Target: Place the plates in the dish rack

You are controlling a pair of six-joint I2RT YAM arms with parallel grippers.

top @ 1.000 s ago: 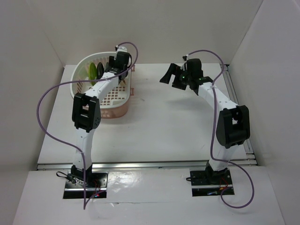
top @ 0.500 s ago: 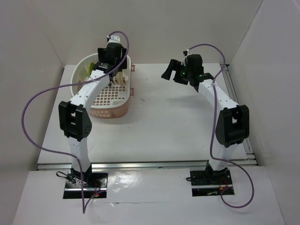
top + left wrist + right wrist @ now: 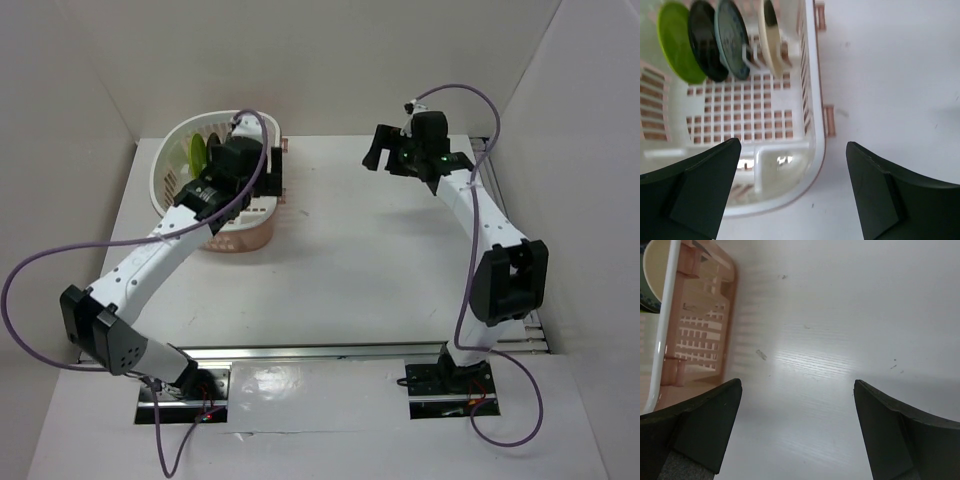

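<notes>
The pink dish rack [image 3: 812, 100] with a white rim stands at the far left of the table [image 3: 160, 185]. Four plates stand on edge in it in a row: lime green [image 3: 677, 42], black [image 3: 705, 42], teal-blue patterned [image 3: 732, 40] and cream [image 3: 771, 37]. My left gripper [image 3: 794, 145] is open and empty above the rack's right side and the table beside it; in the top view it [image 3: 268, 178] is over that edge. My right gripper [image 3: 797, 384] is open and empty above bare table right of the rack; in the top view it [image 3: 378, 150] is raised at the far middle.
White walls close in the table at the back and both sides. The rack's pink slotted side [image 3: 700, 325] and the cream plate's edge [image 3: 655, 265] show at the left of the right wrist view. A metal rail [image 3: 320, 352] runs along the near edge.
My left arm has folded low to the near left and its gripper has drawn back from over the plates to the rack's right edge. My right gripper has moved farther back and right.
</notes>
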